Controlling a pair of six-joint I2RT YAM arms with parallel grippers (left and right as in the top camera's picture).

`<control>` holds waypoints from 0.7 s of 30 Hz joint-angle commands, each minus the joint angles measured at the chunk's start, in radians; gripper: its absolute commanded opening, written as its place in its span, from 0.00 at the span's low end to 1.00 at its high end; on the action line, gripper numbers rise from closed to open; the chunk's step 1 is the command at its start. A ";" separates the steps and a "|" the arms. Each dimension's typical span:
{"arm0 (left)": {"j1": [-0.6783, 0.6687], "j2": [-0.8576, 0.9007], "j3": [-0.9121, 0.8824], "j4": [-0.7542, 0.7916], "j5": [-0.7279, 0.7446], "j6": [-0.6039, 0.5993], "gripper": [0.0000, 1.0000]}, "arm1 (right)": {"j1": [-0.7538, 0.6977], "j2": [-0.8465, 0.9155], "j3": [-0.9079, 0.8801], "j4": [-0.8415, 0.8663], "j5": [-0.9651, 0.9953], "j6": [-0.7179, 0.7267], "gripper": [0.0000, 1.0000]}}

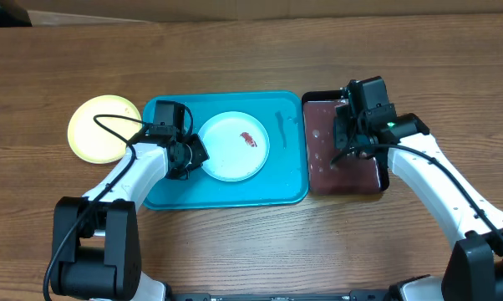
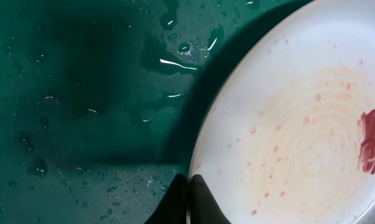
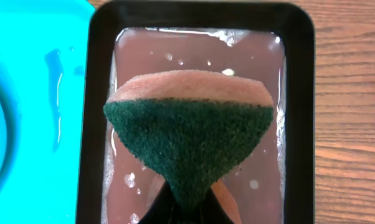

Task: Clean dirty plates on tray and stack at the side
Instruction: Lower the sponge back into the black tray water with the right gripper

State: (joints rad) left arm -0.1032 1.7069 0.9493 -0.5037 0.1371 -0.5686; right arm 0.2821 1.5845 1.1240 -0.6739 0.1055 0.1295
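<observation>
Coarsely fibrous sponge (image 3: 187, 146); glossy round plate (image 1: 226, 157).

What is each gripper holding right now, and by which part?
The right gripper pinches the sponge by its squeezed narrow end, above the black tray. The left gripper appears to pinch the white plate by its rim.

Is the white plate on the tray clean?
No, the white plate on the tray carries a red smear.

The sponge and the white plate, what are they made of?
The sponge looks like soft pinkish foam with a rough dark-green scrubbing layer; it squashes where pinched. The white plate looks like smooth plastic, probably: droplets bead on its even, faintly shiny surface.
</observation>
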 commanded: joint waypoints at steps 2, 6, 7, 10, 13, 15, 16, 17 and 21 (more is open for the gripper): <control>-0.003 0.019 -0.011 0.000 -0.013 0.015 0.04 | 0.003 -0.001 0.037 -0.030 0.014 -0.003 0.04; -0.003 0.019 -0.011 0.000 -0.013 0.015 0.04 | 0.003 0.000 0.005 -0.034 0.013 0.005 0.04; -0.003 0.019 -0.011 0.000 -0.013 0.015 0.04 | 0.003 0.000 -0.006 -0.034 0.014 0.005 0.04; -0.003 0.019 -0.011 0.000 -0.013 0.015 0.04 | 0.003 0.005 -0.056 0.008 0.014 0.005 0.04; -0.003 0.019 -0.011 0.001 -0.013 0.015 0.04 | 0.003 0.010 -0.080 0.043 0.014 0.004 0.04; -0.003 0.019 -0.011 0.000 -0.013 0.015 0.04 | 0.003 0.008 -0.073 0.034 0.013 0.005 0.04; -0.003 0.019 -0.011 0.000 -0.013 0.015 0.04 | 0.003 0.007 -0.061 0.018 0.014 0.005 0.04; -0.003 0.019 -0.011 0.000 -0.013 0.015 0.04 | 0.003 0.007 -0.044 -0.005 0.014 0.004 0.04; -0.003 0.019 -0.011 0.000 -0.013 0.015 0.04 | 0.003 0.007 0.065 -0.126 0.010 0.005 0.04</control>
State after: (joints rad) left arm -0.1032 1.7069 0.9497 -0.5037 0.1371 -0.5686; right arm 0.2821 1.5917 1.0740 -0.7490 0.1093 0.1307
